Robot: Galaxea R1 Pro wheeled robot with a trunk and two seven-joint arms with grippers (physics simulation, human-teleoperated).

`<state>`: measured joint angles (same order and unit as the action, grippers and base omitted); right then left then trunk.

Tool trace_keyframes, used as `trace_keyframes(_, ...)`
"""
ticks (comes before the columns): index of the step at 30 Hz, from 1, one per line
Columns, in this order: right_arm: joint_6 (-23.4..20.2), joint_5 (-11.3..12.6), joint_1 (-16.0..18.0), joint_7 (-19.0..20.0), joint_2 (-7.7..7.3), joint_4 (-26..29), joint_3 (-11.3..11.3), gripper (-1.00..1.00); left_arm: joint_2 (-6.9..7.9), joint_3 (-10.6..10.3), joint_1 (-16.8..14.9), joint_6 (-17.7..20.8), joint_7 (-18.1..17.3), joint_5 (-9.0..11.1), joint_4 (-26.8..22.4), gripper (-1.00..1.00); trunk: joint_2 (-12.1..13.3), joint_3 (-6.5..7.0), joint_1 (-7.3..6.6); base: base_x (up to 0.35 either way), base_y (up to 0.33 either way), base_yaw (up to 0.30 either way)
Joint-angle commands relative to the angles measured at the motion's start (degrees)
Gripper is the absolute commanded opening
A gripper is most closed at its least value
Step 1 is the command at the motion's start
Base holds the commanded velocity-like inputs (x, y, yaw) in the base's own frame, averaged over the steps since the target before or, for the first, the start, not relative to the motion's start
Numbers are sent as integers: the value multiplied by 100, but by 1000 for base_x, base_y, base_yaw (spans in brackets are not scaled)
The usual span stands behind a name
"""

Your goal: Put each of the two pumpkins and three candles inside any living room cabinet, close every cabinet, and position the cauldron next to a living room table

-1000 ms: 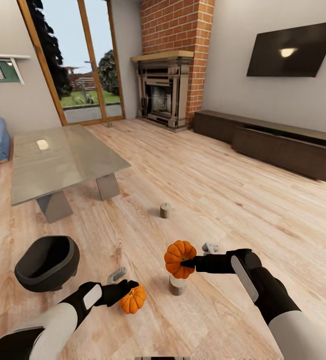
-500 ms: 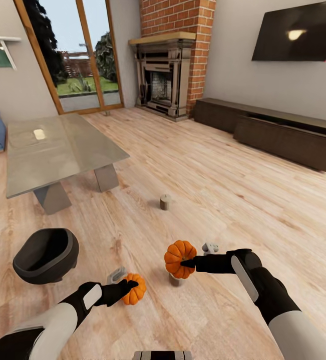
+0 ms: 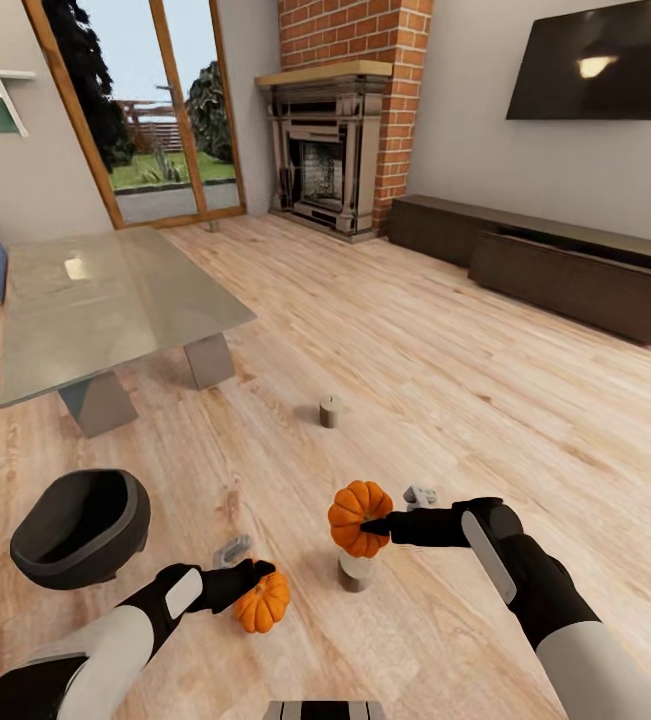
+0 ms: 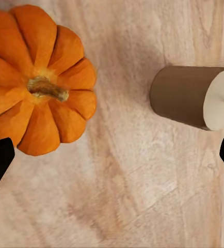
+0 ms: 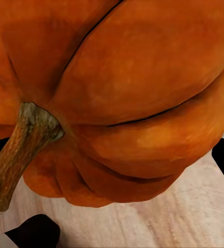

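It was a home's living room: a brick fireplace [image 3: 337, 160], a wall-mounted TV [image 3: 595, 68], a long low dark cabinet [image 3: 555, 270], a glass-topped coffee table [image 3: 105, 305], plank floor [image 3: 465, 400] and glazed garden doors [image 3: 135, 110].

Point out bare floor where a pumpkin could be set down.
Free: the planks between the upright candle and the cabinet. Crowded: near the grippers, where both pumpkins, another candle and the cauldron cluster.
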<state>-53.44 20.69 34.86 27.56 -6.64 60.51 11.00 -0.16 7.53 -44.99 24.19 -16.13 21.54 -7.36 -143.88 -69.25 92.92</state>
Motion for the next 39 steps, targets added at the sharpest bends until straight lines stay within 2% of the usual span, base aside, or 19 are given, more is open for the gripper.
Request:
trace_keyframes(1, -17, -3, 3, 11, -4, 4, 8, -100, -2, 46, -1, 42, -4, -9, -9, 100, -2, -5, 2, 320, 0, 0)
trace_keyframes(8, -17, -3, 3, 9, -4, 5, 8, -100, -9, 46, -1, 34, -4, -9, -8, 100, -2, -5, 2, 321, 0, 0)
trace_keyframes(13, -17, -3, 3, 11, -4, 4, 0, -100, -10, 42, -1, 35, 24, -15, -3, 100, -2, -5, 2, 95, 0, 0)
trace_keyframes(25, -17, -3, 3, 12, -4, 4, -1, -100, -5, 40, -1, 33, 39, -26, -2, 100, -18, -270, 33, 3, 0, 0)
trace_keyframes(34, -19, -3, 3, 11, -4, 5, -1, -100, -10, 40, -1, 33, 48, -27, -2, 100, -30, -492, 56, 0, 0, 119)
trace_keyframes(39, -17, -3, 3, 11, -4, 4, -1, -100, -10, 39, -1, 33, 49, -27, -2, 100, -30, -494, 56, 0, 0, 16)
